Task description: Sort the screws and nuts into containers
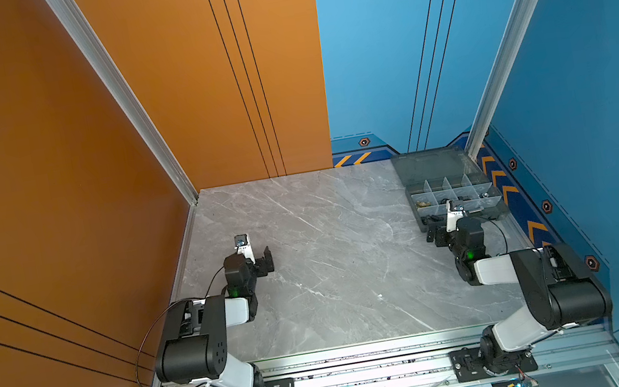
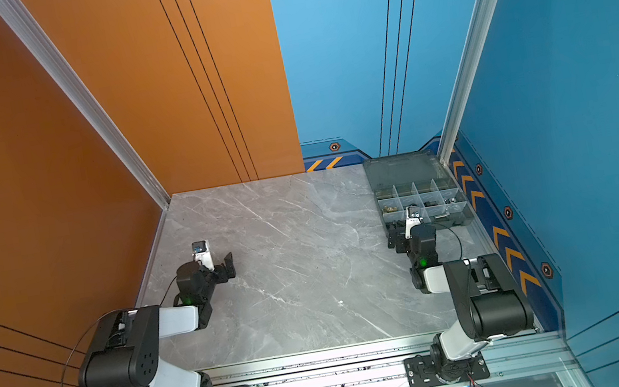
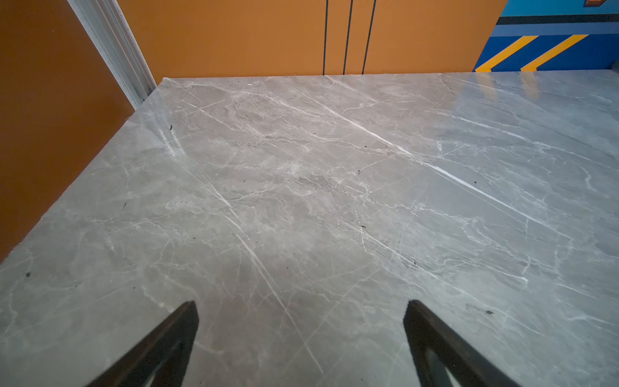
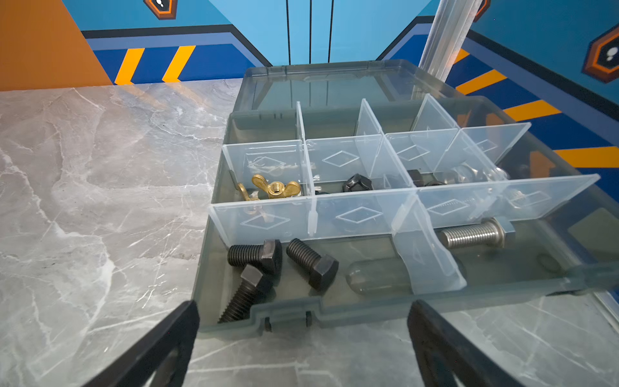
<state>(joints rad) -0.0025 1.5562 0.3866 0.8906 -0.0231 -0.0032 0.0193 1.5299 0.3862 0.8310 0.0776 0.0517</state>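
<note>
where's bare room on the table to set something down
The table is bare from the left gripper across to the organiser box, back to the orange wall. Crowded only at the far right corner: the box, with the right gripper open at its front edge.

Grey marble tabletop (image 1: 331,262), orange wall (image 1: 42,161)

left pincer (image 3: 301,303) jaws spread wide, gripping nothing; right pincer (image 4: 303,301) jaws spread wide, gripping nothing.
</note>
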